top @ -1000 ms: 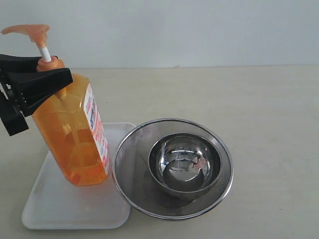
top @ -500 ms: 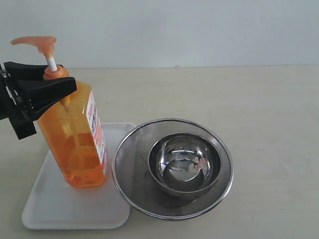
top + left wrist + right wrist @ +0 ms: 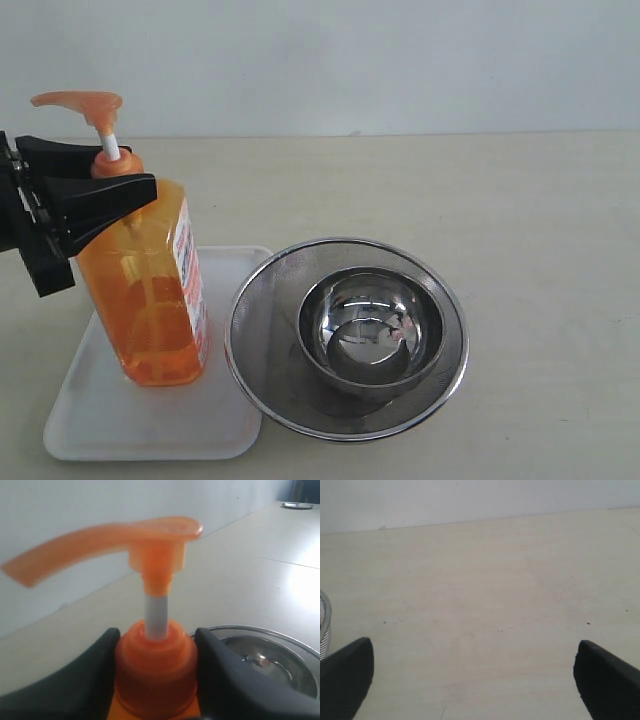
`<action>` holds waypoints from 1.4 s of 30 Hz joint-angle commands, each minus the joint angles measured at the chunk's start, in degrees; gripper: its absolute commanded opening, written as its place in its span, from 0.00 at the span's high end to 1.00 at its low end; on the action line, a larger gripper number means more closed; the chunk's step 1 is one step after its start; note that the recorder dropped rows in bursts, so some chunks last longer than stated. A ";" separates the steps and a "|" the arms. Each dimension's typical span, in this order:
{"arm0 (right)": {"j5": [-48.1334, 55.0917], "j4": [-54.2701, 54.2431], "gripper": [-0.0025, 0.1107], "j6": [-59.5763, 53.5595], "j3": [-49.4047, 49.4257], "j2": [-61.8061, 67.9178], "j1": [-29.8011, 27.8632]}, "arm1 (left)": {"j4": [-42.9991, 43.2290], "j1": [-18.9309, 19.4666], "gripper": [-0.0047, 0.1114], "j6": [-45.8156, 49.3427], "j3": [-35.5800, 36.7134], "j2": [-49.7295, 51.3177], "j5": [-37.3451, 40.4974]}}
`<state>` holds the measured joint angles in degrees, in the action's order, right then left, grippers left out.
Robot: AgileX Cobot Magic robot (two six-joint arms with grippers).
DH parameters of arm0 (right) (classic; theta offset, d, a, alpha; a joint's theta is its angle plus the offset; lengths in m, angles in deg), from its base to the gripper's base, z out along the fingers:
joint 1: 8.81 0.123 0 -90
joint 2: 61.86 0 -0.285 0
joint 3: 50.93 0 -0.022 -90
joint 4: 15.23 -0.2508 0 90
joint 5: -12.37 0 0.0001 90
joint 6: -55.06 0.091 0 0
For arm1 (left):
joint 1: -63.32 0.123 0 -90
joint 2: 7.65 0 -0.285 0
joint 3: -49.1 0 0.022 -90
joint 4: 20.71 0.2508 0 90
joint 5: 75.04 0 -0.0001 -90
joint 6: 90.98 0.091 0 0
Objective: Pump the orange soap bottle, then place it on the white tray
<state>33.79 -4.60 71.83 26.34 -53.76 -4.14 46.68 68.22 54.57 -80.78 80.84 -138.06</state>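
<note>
Left pincer: the black left gripper (image 3: 130, 170) is pinching the soap bottle at its neck collar, one finger (image 3: 95, 680) pressing on each side of the orange cap.
Bottle: the tall translucent orange plastic soap bottle (image 3: 140, 300) with a white-and-red label is standing almost upright on the tray, at 9 o'clock of the strainer. Its spout is pointing toward 9 o'clock in the exterior view (the white stem is showing, pump head raised).
Tray: the flat white rectangular plastic tray (image 3: 120, 420) is lying at 8 o'clock of the strainer, whose rim is overlapping the tray's right edge.
Strainer: the round steel mesh strainer (image 3: 262, 330) is sitting on the beige table (image 3: 520, 220), a shiny steel bowl (image 3: 370, 330) nesting inside it.
Right pincer: the right gripper (image 3: 475, 675) is hanging spread wide over bare table, gripping nothing.
</note>
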 commanded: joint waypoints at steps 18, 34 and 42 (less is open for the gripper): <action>-0.41 0.31 0.05 -0.06 -0.05 -0.32 -0.12 | -1.88 0.19 0.38 -3.70 -0.77 -0.26 1.54; -0.41 0.31 0.05 -0.06 -0.05 -0.32 -0.12 | -3.54 0.19 0.18 -11.00 -0.66 -4.50 9.52; -0.18 0.31 0.05 -0.06 -0.05 -0.32 -0.12 | 0.03 0.19 0.18 -16.39 2.47 -10.49 12.26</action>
<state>33.79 -4.60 71.83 26.34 -53.76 -4.14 44.82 68.22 40.74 -79.82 72.71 -126.27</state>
